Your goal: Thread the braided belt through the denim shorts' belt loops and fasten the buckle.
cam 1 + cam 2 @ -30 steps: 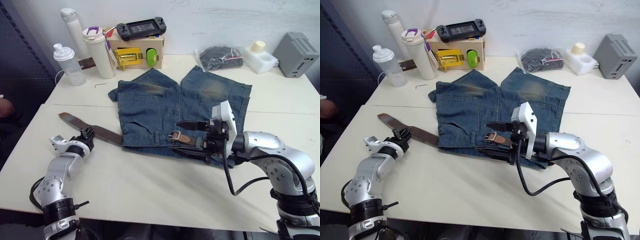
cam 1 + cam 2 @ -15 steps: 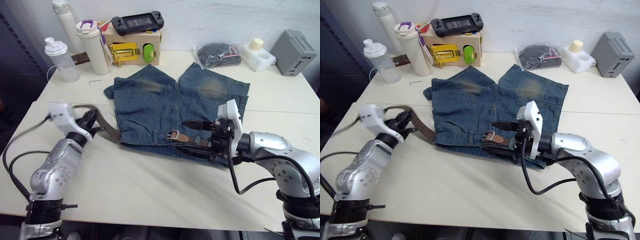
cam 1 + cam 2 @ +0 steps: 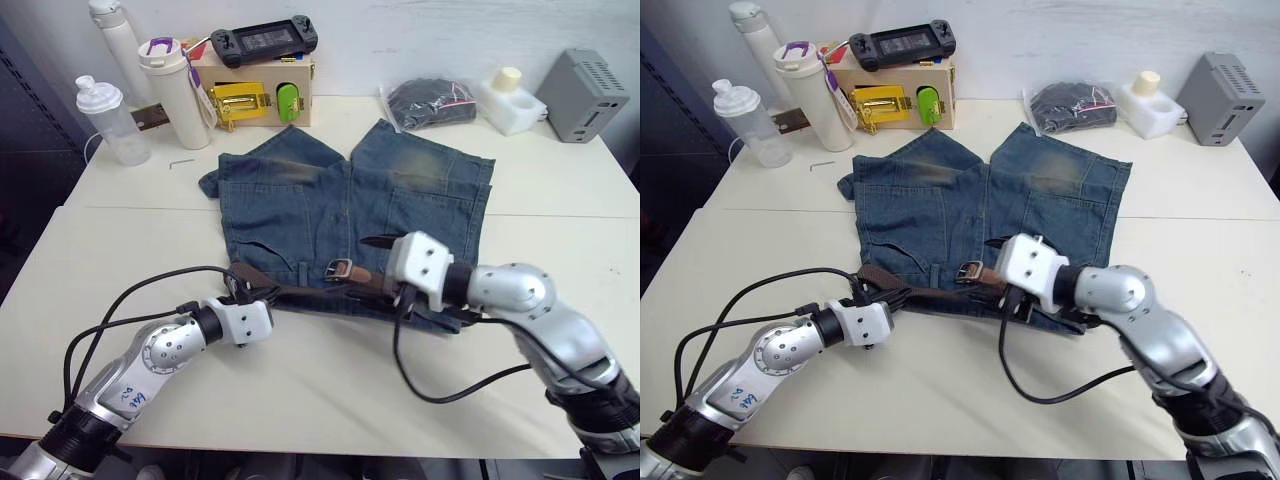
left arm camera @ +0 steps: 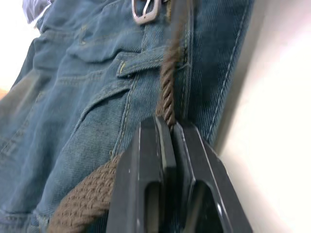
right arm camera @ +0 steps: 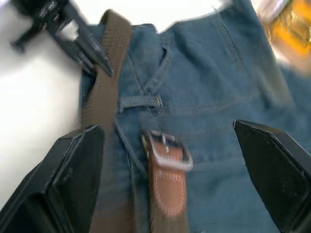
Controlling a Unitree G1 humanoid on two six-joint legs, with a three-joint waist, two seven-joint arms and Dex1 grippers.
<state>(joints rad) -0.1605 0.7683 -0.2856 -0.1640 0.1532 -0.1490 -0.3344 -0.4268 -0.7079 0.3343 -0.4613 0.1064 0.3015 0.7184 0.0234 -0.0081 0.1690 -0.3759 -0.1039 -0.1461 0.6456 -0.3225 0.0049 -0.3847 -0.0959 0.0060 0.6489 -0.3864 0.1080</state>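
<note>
Denim shorts [image 3: 350, 225] lie flat on the counter [image 3: 300, 390], waistband toward the robot, with the belt [image 3: 930, 293] running along that waistband. The left gripper [image 4: 167, 138] sits at the shorts' left edge, its fingers pressed together on the braided strap, apparently to steer the free length toward the buckle [image 3: 339, 269], which rests near the middle of the waistband with its smooth brown leather tab beside it. From the left wrist view, the strap rises from the pinch past a belt loop [image 4: 146, 60] toward the silver frame; whether it passes under that loop cannot be told. The right gripper [image 5: 165, 165] hovers just over the buckle with its fingers spread wide on either side of it, seemingly poised to steady the buckle end while the other arm feeds the strap. The shorts' legs point away from the robot, toward a yellow latch box [image 3: 255, 95], bottles [image 3: 175, 85] and a dark bundle in a clear bag [image 3: 425, 100] at the counter's far side, all well apart from the work. The buckle looks not yet fastened, so closing it appears to be the remaining step.
</note>
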